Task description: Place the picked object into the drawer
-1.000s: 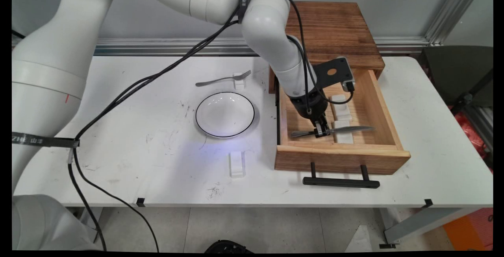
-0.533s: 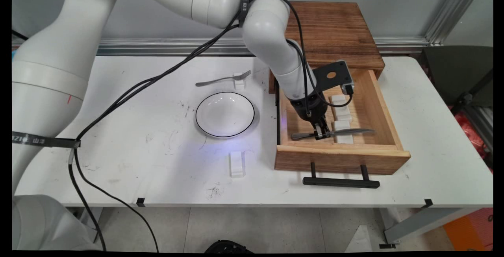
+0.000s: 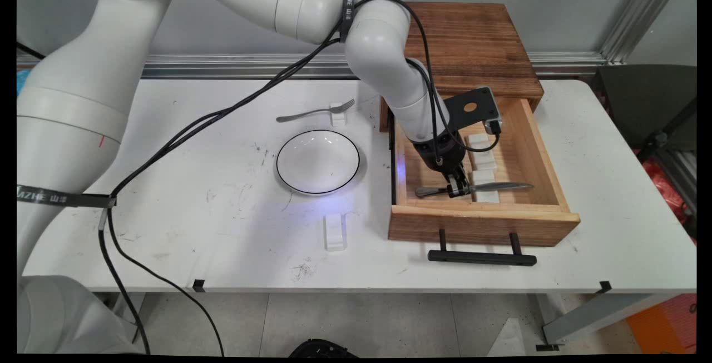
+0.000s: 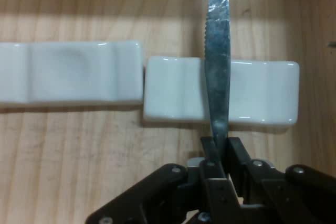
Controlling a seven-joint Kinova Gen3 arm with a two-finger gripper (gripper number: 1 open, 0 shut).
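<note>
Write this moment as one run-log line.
gripper: shut on knife | knife: blade across white rest | place: open wooden drawer | nearby: second rest

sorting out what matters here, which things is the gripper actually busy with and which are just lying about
In use:
gripper, shut on the knife
white rest under the blade
open wooden drawer

Lying about:
second white rest in the drawer
white plate
fork
white rest on the table

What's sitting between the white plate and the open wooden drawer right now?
Nothing: main view shows only bare white table between the black-rimmed white plate and the open light-wood drawer.
</note>
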